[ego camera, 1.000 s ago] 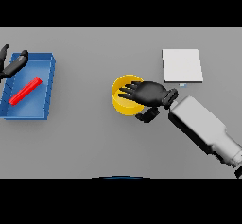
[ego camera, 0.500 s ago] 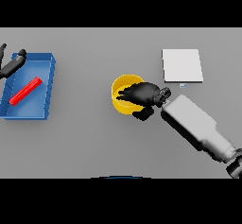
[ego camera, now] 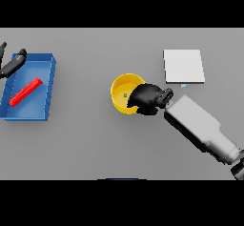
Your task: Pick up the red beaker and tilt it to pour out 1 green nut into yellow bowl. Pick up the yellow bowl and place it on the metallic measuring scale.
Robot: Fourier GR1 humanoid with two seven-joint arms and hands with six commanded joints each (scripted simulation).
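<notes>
Right hand (ego camera: 147, 97) now gripping yellow bowl (ego camera: 122, 89)

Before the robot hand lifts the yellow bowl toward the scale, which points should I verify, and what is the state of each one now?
1. Green nut lies inside the yellow bowl: ok.
2. Right robot hand is at the bowl's right rim, fingers curled over it: ok.
3. Grip is firm enough for lifting: cannot tell.
4. Top of the metallic scale is free: ok.
5. Red beaker lies in the blue tray, out of the path: ok.
6. Left robot hand is far off, at the tray's edge: ok.
</notes>
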